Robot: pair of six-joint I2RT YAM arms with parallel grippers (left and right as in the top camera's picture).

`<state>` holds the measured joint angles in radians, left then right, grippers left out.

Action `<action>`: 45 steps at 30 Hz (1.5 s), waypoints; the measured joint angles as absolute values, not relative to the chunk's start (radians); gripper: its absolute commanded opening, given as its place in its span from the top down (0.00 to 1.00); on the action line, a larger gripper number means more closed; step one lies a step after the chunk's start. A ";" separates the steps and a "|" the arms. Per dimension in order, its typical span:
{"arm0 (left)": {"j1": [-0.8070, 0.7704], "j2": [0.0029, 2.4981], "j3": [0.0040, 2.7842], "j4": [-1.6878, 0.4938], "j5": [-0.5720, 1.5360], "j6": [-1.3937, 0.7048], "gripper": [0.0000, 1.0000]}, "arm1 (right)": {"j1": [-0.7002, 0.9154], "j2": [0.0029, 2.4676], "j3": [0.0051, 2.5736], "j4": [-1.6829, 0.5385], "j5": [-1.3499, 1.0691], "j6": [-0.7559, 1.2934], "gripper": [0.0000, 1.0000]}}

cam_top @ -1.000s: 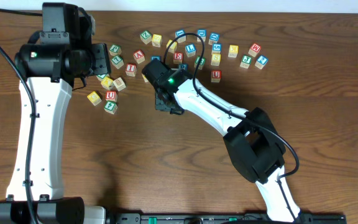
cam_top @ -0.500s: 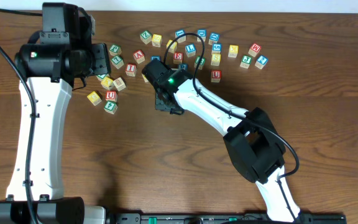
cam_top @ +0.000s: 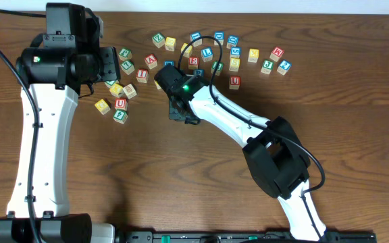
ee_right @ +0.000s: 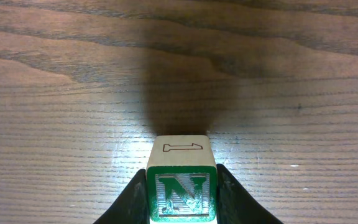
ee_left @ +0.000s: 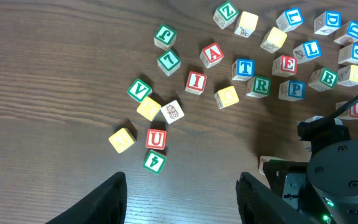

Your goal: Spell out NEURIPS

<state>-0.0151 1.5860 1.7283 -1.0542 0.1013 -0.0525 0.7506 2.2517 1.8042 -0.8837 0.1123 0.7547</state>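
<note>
My right gripper (ee_right: 180, 196) is shut on a wooden block with a green N (ee_right: 180, 193), held just above the wood table. In the overhead view that gripper (cam_top: 181, 111) is at the table's middle, below the scattered letter blocks. My left gripper (ee_left: 182, 199) is open and empty, hovering above the table. Below it lie a red U (ee_left: 156, 139), red E (ee_left: 284, 65), green R (ee_left: 260, 86), red I (ee_left: 196, 81) and blue P (ee_left: 294, 89). The S is legible.
Several other letter blocks are scattered along the back of the table, from a green block (cam_top: 124, 53) at the left to a blue one (cam_top: 284, 66) at the right. A yellow block (ee_left: 122, 140) and a green block (ee_left: 155, 162) lie nearest my left gripper.
</note>
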 measured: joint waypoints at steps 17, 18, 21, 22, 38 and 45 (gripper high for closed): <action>-0.015 1.586 1.728 -1.054 0.101 -0.052 0.44 | 0.751 2.252 1.795 -0.879 0.112 0.758 0.70; -0.015 1.586 1.728 -1.054 0.101 -0.052 0.44 | 0.751 2.252 1.795 -0.879 0.112 0.758 0.70; -0.015 1.586 1.728 -1.054 0.102 -0.052 0.44 | 0.751 2.252 1.795 -0.878 0.112 0.758 0.69; -0.015 1.586 1.728 -1.054 0.101 -0.052 0.44 | 0.751 2.252 1.795 -0.878 0.112 0.758 0.69; -0.015 1.586 1.728 -1.054 0.101 -0.052 0.44 | 0.751 2.252 1.795 -0.905 0.099 0.758 0.72; -0.015 1.586 1.728 -1.054 0.101 -0.052 0.44 | 0.751 2.252 1.795 -0.894 0.094 0.758 0.75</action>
<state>-0.0151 1.5860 1.7283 -1.0542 0.1013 -0.0525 0.7506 2.2517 1.7947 -0.8940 0.0940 0.7582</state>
